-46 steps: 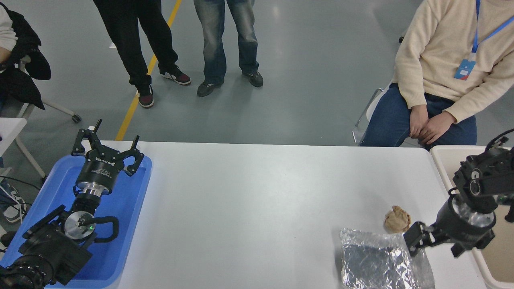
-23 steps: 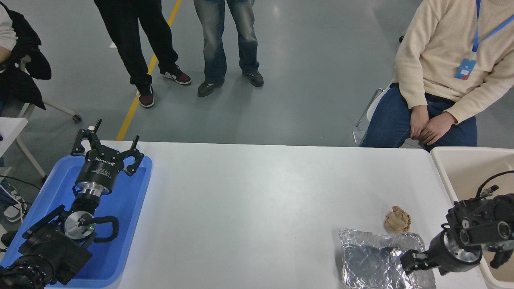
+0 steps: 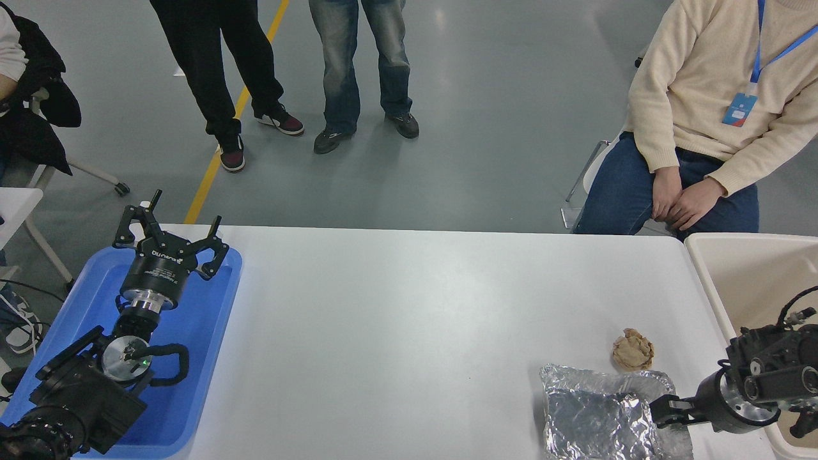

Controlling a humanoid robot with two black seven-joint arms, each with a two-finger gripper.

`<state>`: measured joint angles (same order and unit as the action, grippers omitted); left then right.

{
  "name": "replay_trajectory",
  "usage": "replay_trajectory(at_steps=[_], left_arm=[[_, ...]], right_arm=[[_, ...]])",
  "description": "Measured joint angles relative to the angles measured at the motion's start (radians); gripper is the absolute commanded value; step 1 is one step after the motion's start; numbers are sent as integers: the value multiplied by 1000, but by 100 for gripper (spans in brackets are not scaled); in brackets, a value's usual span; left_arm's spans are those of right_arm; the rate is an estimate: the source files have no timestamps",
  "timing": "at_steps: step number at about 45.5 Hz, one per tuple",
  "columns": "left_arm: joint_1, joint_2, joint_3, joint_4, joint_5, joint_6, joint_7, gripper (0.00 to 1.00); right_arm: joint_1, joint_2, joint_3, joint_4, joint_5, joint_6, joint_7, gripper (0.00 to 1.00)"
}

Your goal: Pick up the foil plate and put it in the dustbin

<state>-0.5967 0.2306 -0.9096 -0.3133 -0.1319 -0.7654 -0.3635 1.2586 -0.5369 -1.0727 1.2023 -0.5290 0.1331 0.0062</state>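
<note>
The foil plate (image 3: 597,418) is a shiny, crinkled silver tray lying at the table's front right, partly cut off by the picture's bottom edge. My right gripper (image 3: 664,412) comes in low from the right and sits at the plate's right rim, touching or just above it. The beige dustbin (image 3: 709,271) stands off the table's right end, and the right arm's wrist hangs over its near wall. My left gripper (image 3: 169,239) is open and parked over the blue tray at the lower left.
A small crumpled brown paper ball (image 3: 632,350) lies just behind the foil plate. A blue tray (image 3: 204,332) sits at the table's left end. A seated person (image 3: 703,128) is at the far right, and two people (image 3: 287,64) stand beyond the table.
My right arm has dropped and drawn back toward the front right. Its gripper went from above the plate's far right corner down to the plate's right rim. The plate has not moved.
</note>
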Motion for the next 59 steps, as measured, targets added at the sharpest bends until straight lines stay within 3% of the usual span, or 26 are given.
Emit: replay_trajectory(at_steps=[3,6,14,16,40,59], left_arm=[[0,0,0,0,0,0,0,100],[0,0,0,0,0,0,0,100],[0,0,0,0,0,0,0,100],[0,0,0,0,0,0,0,100],[0,0,0,0,0,0,0,100],[-1,0,0,0,0,0,1,100]], right_arm=[[0,-1,1,0,4,-2,0,80],[1,-2,2,2,18,-3,0,66],[3,-2,3,11,69,3,0,10],[3,-2,3,17,78,5,0,2],[15,-10,7,68,176,13,1,0],[185,-121,-15,242,192,31,3,0]])
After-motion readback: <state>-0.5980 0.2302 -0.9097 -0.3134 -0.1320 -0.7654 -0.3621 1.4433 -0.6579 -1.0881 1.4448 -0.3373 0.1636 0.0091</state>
